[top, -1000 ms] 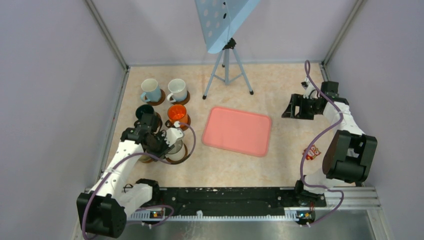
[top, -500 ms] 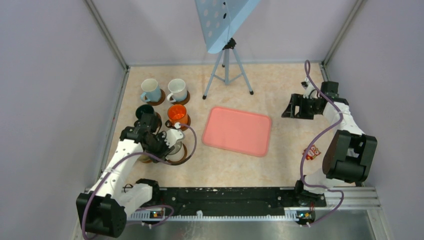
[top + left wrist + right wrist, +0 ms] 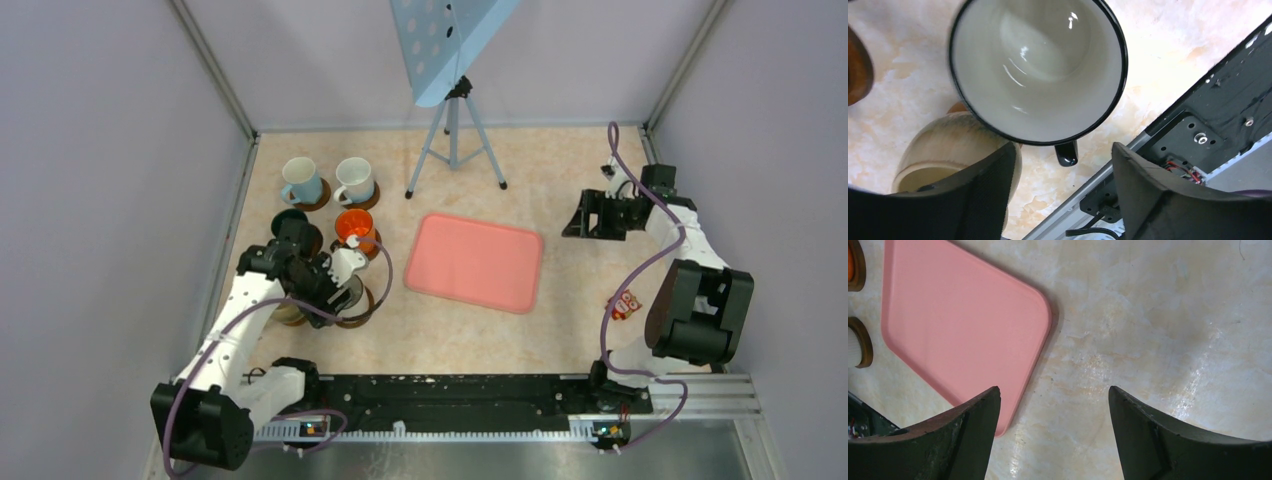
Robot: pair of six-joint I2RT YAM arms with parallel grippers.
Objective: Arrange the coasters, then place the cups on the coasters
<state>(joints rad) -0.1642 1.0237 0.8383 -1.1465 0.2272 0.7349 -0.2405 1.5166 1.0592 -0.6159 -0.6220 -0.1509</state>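
Your left jaws are spread, the dark-rimmed cup (image 3: pixel 1038 65) just ahead (its handle sits between them); your right jaws are spread too.

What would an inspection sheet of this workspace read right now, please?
Surface: marbled beige table, no spills seen.
Job's things: light-blue mug, white mug, dark mug and orange mug on coasters; dark-rimmed mug and beige mug nearest.
Clutter: pink tray, red packet.
Grippers: left gripper open around the dark-rimmed mug's handle, not touching; right gripper open, empty.
Cables: purple cables along both arms.
Surroundings: tripod with blue perforated panel, plain walls.
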